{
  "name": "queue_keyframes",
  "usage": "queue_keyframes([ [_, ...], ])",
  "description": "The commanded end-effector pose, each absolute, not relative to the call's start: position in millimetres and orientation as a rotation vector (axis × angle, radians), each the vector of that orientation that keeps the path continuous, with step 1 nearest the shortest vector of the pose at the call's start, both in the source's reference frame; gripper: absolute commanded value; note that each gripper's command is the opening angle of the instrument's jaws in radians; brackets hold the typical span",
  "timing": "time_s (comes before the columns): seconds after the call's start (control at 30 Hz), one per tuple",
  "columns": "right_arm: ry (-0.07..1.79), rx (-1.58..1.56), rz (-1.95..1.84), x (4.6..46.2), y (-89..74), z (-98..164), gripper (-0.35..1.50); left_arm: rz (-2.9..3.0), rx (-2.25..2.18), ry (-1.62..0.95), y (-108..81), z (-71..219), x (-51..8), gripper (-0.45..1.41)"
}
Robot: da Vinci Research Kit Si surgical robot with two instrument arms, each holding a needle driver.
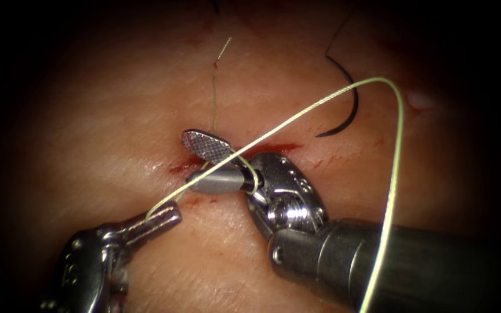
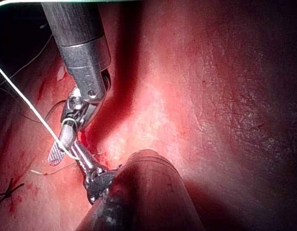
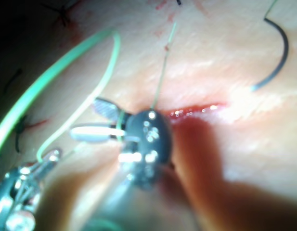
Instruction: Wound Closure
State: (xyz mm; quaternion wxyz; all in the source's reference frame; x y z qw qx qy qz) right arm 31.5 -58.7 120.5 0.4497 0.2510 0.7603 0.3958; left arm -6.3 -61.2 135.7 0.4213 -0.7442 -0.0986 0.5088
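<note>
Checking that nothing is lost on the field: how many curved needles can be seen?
1. The needle lies free on the tissue, to the upper right of the cut, held by neither tool. Another could be hidden under the tools.

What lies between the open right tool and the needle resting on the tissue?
The right tool is open at the cut, with thread looped around its jaws. That thread crosses the path to the needle, which lies free on the tissue, right of the cut. The left tool holds the thread.
</note>
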Motion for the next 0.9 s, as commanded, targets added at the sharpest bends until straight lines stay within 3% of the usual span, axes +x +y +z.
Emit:
queue_keyframes([
  [0.03, 1.882, 0.62, 0.978, 32.0, -58.3, 121.1, 1.21, 1.276, -1.871, -0.259, -61.3, 136.3, -7.1, -0.45],
  [0.37, 1.842, 0.517, 1.057, 31.4, -56.7, 121.3, 1.21, 1.402, -1.937, -0.303, -61.9, 136.1, -10.6, -0.45],
  [0.9, 1.391, 0.14, 1.237, 32.5, -54.4, 122.6, 1.28, 1.598, -1.889, -0.296, -57.1, 140.6, -11.5, -0.45],
])
